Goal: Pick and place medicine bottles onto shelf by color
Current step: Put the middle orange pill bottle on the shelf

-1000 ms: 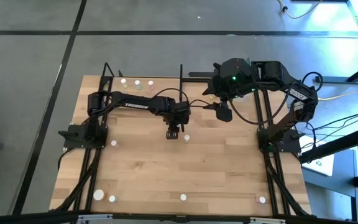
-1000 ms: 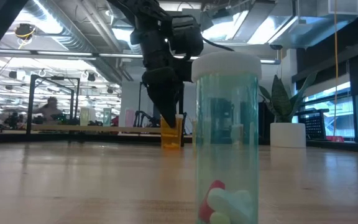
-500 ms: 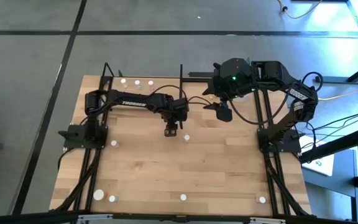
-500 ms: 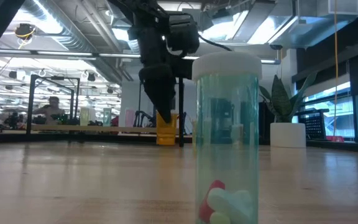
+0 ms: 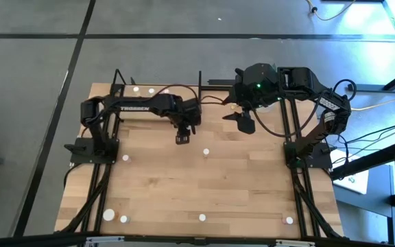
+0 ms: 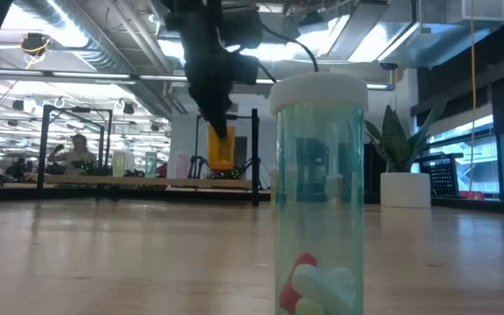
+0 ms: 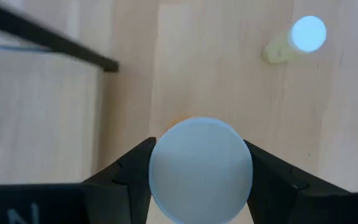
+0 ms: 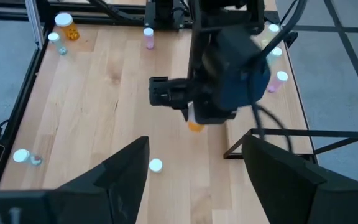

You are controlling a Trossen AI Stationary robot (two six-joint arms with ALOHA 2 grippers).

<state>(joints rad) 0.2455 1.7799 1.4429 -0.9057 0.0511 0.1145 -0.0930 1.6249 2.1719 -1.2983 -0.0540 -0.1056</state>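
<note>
My left gripper [image 5: 182,139] is shut on an orange medicine bottle [image 6: 220,147] with a white cap [image 7: 201,168], held above the table's middle, near the shelf. The shelf [image 5: 123,91] lies along the far left edge, and its pale board [image 7: 36,106] shows beside the gripper. Three bottles [image 5: 136,88] stand on it. My right gripper [image 5: 244,123] hangs open, high over the far right part of the table, and looks down on the left arm [image 8: 229,74]. My left gripper pinches the orange bottle at its top, one finger on each side of the white cap [image 7: 157,163]. The fingers [image 6: 210,105] come from above, pointing steeply down. The bottle hangs below them, nearly upright and clear of the table.
Loose bottles stand on the table: one [image 5: 206,151] just right of my left gripper, one [image 5: 125,158] at the left, several along the near edge [image 5: 202,217]. A clear green bottle [image 6: 318,192] stands close before the low camera. The shelf's black upright bar [image 6: 254,157] rises behind.
My left gripper has risen and gone toward the table's far left, toward the shelf, keeping its hold. The orange bottle, which stood on the table a second ago, is now lifted clear.
</note>
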